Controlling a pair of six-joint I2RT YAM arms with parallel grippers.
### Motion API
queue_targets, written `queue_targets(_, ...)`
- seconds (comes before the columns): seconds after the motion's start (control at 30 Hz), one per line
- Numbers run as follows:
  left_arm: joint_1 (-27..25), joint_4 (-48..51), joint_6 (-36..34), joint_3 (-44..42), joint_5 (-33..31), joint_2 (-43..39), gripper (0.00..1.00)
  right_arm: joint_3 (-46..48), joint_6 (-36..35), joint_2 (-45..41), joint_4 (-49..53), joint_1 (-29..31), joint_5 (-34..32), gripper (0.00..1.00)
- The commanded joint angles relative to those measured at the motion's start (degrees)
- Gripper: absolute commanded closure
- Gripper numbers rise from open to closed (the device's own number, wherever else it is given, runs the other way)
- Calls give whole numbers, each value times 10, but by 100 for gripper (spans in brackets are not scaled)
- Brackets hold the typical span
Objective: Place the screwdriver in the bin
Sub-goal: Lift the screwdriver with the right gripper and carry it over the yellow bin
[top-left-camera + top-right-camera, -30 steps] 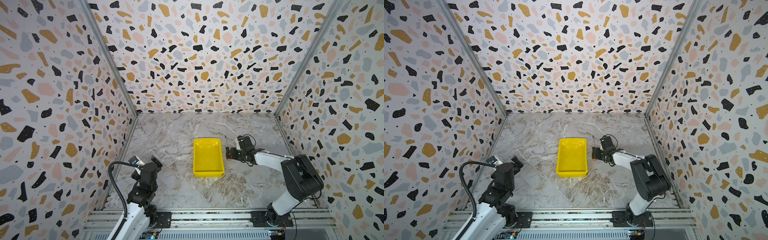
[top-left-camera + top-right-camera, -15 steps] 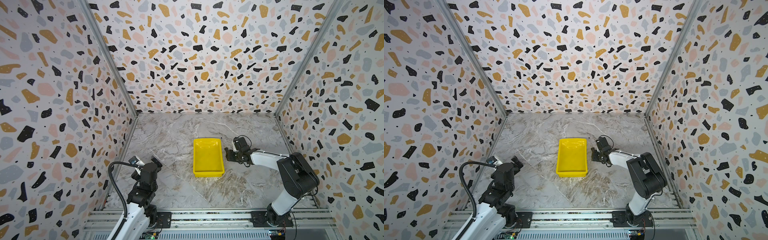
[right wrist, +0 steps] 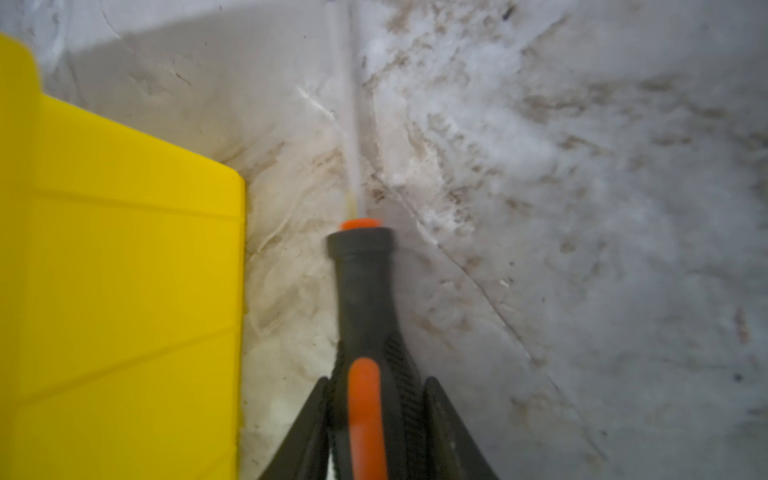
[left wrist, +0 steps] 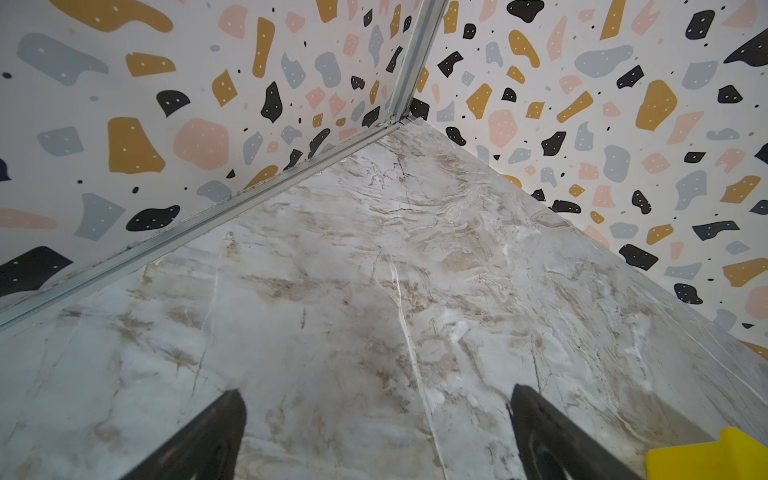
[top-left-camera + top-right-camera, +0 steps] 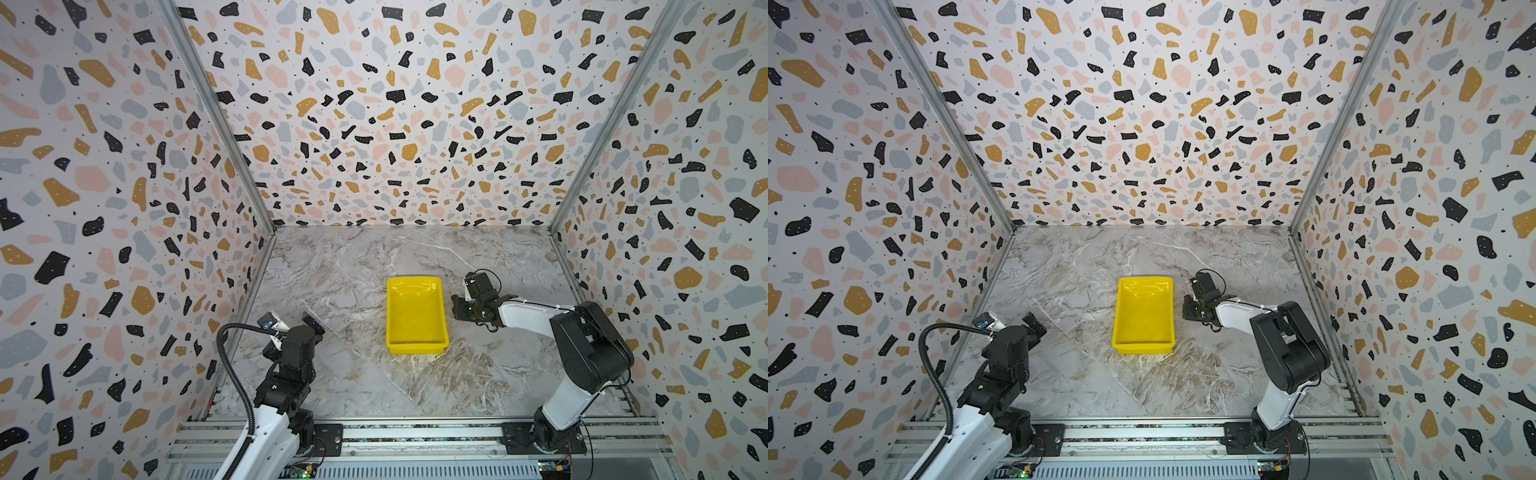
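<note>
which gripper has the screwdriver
The right gripper: it is shut on the black handle of the screwdriver, beside the bin. The left gripper is open and holds nothing.

Bright yellow bin [image 5: 415, 320]; screwdriver [image 3: 365, 307] handle black with orange accents. Tabletop [image 5: 353, 374] grey-white marble, tan veins — walls [image 5: 395, 104] terrazzo: black, ochre, pink.
</note>
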State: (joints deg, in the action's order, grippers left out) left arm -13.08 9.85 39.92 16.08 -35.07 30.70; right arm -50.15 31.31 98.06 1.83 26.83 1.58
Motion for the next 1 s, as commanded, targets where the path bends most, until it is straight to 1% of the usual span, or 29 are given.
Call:
queue_targets(0.0, 0, -14, 5, -7, -13, 3, 0, 10, -2, -37, 32, 10, -32, 72)
queue_targets(0.03, 0, -14, 5, -8, -13, 2, 0, 16, -3, -50, 34, 13, -41, 75)
queue_targets(0.3, 1, -16, 5, -8, -13, 5, 0, 56, 22, -186, 70, 19, -72, 77)
queue_targets(0.47, 0, -17, 6, -8, -12, 9, 0, 66, 74, -278, 74, 25, -83, 79)
queue_targets(0.53, 0, -17, 6, -8, -12, 8, 0, 75, 106, -307, 61, 34, -72, 79)
queue_targets(0.57, 0, -17, 6, -8, -13, 9, 0, 84, 122, -323, 47, 42, -62, 82)
queue_targets(0.63, 0, -16, 7, -8, -14, 9, 0, 104, 156, -350, 15, 66, -54, 84)
queue_targets(0.7, 0, -17, 8, -8, -15, 9, 0, 125, 192, -370, -19, 105, -68, 88)
queue_targets(0.77, 0, -17, 9, -8, -16, 10, 0, 147, 232, -380, -54, 157, -95, 89)
queue_targets(0.83, 0, -16, 10, -8, -16, 11, 0, 159, 257, -376, -84, 206, -125, 89)
queue_targets(0.9, 0, -16, 11, -8, -17, 12, 0, 157, 266, -358, -100, 242, -148, 89)
queue_targets(0.97, 0, -15, 11, -8, -17, 12, 0, 145, 265, -329, -111, 258, -153, 89)
